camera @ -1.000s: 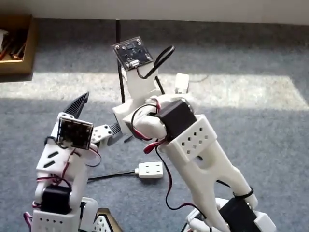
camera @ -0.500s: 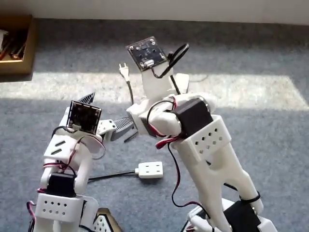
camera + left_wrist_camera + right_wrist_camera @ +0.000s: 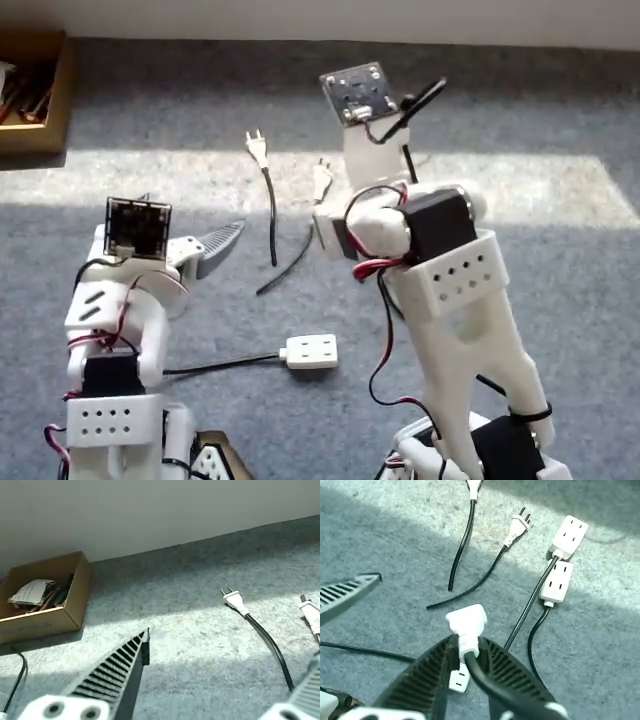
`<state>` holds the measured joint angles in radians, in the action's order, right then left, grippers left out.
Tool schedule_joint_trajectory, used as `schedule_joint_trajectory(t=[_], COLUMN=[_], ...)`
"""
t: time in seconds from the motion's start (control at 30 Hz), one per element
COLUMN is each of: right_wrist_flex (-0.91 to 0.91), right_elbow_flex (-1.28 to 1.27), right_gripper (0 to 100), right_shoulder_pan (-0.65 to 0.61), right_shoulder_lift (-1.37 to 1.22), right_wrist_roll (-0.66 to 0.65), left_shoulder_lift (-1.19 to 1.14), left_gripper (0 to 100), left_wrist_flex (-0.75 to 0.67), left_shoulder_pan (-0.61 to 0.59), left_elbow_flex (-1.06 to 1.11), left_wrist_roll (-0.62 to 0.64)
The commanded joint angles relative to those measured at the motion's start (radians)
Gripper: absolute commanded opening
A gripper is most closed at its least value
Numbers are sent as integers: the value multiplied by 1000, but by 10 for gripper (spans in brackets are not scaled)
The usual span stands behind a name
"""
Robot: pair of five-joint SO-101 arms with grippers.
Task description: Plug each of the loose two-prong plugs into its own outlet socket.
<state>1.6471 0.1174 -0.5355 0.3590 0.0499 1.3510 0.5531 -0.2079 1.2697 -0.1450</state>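
The right pincer is clamped on a white cord end with a thick black cord, held above the grey carpet; whether this piece is a plug or a socket cannot be told. The left pincer hangs with its ribbed black fingers spread wide and nothing between them. Two loose plugs lie on the sunlit strip of carpet between the arms. The first plug lies farther from the arms, with its black cord running straight back toward them. The second plug lies just beside the right arm, and its cord slants off until its tail ends close to the first cord's. A single outlet socket sits nearer the arm bases on a black lead running off toward the left arm. Two more white sockets, the far socket and the near socket, lie end to end beyond the right pincer, each on a black lead. A cardboard box of odds and ends stands well apart by the wall.
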Motion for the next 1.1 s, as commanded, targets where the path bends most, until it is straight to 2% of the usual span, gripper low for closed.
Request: schedule_joint_trajectory(t=[0.0,0.1,0.3,0.4,0.8,1.07], right_wrist_flex=[85,84,65,64,-84,-127], right_elbow_flex=[-53,-206,-374,-377,-578,-579], right_gripper=[5,5,5,5,5,5], right_shoulder_pan=[-27,-108,-272,-266,-208,-193], right_shoulder_lift=[39,47,48,42,45,41], right_wrist_roll=[-9,-21,-324,-440,-589,-660], left_shoulder_lift=[-2,-4,-4,-4,-4,1], left_gripper=[443,443,444,445,446,446], left_wrist_flex=[-89,-170,-172,-172,-172,-172], left_shoulder_pan=[-104,-160,-173,-176,-189,-189], left_elbow_flex=[27,87,143,147,148,165], left_wrist_roll=[8,9,5,5,5,5])
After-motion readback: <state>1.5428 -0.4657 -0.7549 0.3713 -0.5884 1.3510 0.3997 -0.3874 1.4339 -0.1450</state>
